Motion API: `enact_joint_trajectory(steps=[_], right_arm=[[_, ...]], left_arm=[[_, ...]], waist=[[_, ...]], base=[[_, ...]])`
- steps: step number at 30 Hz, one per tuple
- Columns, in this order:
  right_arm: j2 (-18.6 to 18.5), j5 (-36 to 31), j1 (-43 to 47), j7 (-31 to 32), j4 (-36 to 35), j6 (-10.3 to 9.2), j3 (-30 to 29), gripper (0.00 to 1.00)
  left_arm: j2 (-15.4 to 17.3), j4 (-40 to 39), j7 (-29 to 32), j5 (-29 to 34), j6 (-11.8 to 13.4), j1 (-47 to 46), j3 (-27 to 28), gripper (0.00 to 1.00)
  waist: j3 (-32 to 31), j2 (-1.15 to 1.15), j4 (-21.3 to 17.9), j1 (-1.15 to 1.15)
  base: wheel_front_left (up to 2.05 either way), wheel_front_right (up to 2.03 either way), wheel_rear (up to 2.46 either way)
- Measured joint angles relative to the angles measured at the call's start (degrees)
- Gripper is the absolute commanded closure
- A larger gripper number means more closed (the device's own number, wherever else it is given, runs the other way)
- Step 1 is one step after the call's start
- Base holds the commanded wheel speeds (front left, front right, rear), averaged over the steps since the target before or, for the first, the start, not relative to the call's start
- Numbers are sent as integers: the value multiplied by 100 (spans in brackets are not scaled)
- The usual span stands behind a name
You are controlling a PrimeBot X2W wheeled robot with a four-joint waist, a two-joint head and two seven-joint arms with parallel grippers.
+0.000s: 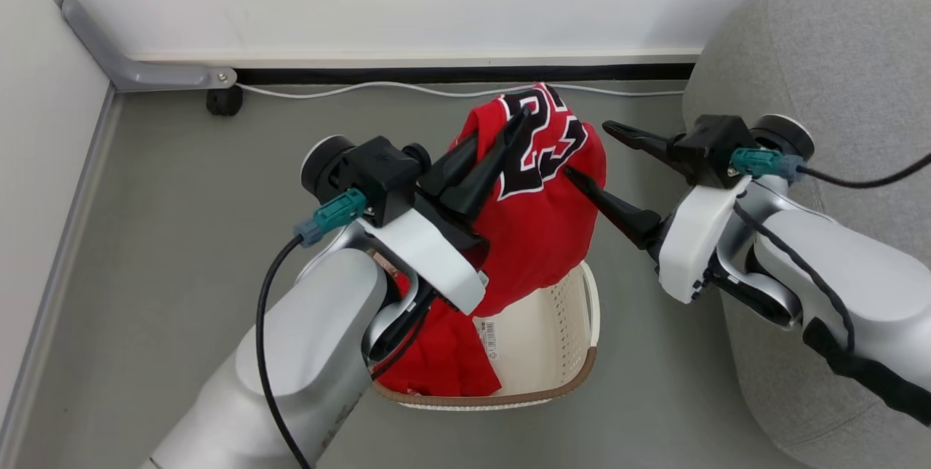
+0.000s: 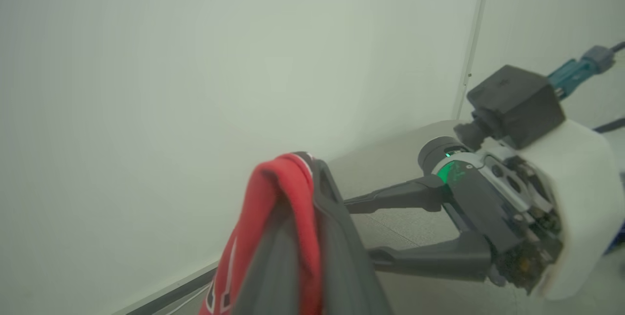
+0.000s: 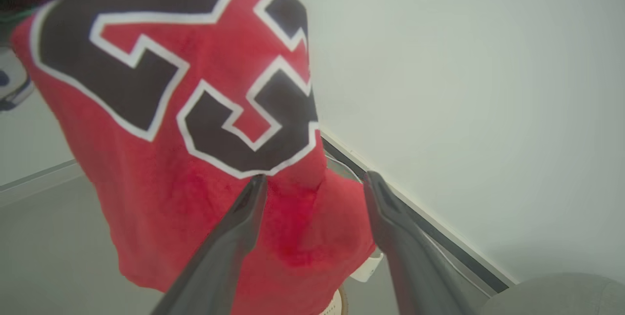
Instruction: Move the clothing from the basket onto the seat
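- Clothing point(image 1: 542, 229) is bound for the seat point(image 1: 836, 54), the biggest thing before me. Its grey cushion fills the right side, with its rounded corner close to my right arm, so I judge the carry will be short.
- The floor point(image 1: 182, 200) carries everything else. The basket point(image 1: 553, 331) stands on it just beside the seat's left edge and apart from the wall, which I judge leaves both arms room to work over it.
- The jersey point(image 1: 553, 251) hangs above the basket, bunched at the top where I grip it, its dark numbers turned toward my right arm. Held from one high point, the cloth drops straight. I cannot tell whether its lower hem is clear of the basket's rim.
- The plain red garment point(image 1: 444, 371) lies crumpled inside the basket at its left end, partly under my left forearm, not yet picked up.
- My left pincer point(image 1: 502, 134) is clamped tight on the jersey's top fold, and the left wrist view shows red cloth draped over its tip.
- My right pincer point(image 1: 586, 147) stands wide apart and holds nothing. Its fingers point(image 1: 611, 203) point at the jersey's right side, placed, I judge, to take a second hold or steady the hanging cloth.
- The barcode sticker point(image 1: 489, 338) shows on the basket's bare bottom, beside the plain garment.
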Motion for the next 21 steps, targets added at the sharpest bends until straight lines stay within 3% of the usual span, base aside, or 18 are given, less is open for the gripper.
enact_joint_trajectory(steps=[5, 10, 14, 17, 18, 21], right_arm=[[-137, 438, -270, 743, -488, 0, 221, 0], [-159, 545, -80, 2014, -1155, 0, 252, 0], [-159, 722, 54, 2174, -1294, 0, 282, 4], [-149, 720, 98, 2105, -1310, 0, 279, 91], [-143, 703, 129, 1990, -1289, 0, 279, 100], [-112, 673, 218, 1633, -1172, 0, 281, 100]], left_arm=[[-18, -47, 0, -1, -8, -27, -225, 100], [-24, -65, 0, -25, -8, -35, -322, 100], [-27, -66, 0, -29, -8, -49, -338, 100], [-30, -71, 0, -30, -8, -64, -337, 100], [-30, -73, 0, -30, -8, -68, -337, 100], [-29, -69, 0, -30, -8, -72, -332, 100]], waist=[[49, 0, 79, 0], [109, 0, 162, 0], [147, 0, 180, 0], [166, 0, 174, 0], [173, 0, 169, 0], [179, 0, 146, 0]], base=[[0, 0, 0], [0, 0, 0], [0, 0, 0], [0, 0, 0], [0, 0, 0], [0, 0, 0]])
